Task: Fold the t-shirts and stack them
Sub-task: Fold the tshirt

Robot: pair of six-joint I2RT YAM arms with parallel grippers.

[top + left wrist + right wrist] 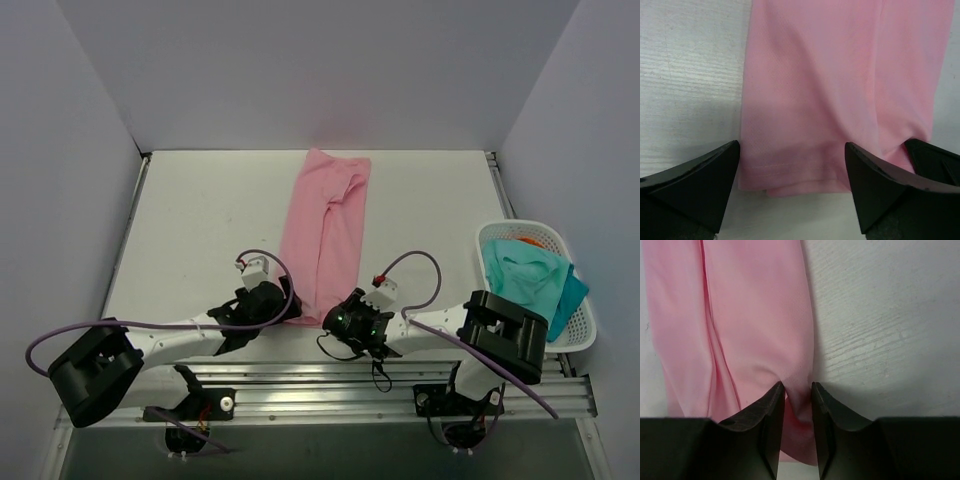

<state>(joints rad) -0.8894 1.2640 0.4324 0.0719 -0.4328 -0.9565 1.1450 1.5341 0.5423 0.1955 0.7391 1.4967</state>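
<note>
A light pink pair of pants [325, 235] lies on the white table [200, 230], folded lengthwise into a long narrow strip running from the back toward the arms. My left gripper [287, 310] is open at the strip's near left corner. In the left wrist view its fingers straddle the hem [790, 170] of the pants [840, 75], with the gripper [792, 145] low over the cloth. My right gripper [335, 318] is at the near right corner. In the right wrist view the gripper [797, 386] is shut on a bunched pinch of the pants [750, 315].
A white basket [490, 235] stands at the table's right edge, holding teal cloth [530, 280] with something orange [528, 241] behind it. Grey walls enclose the table at the back and sides. A metal rail [330, 385] runs along the near edge by the arm bases.
</note>
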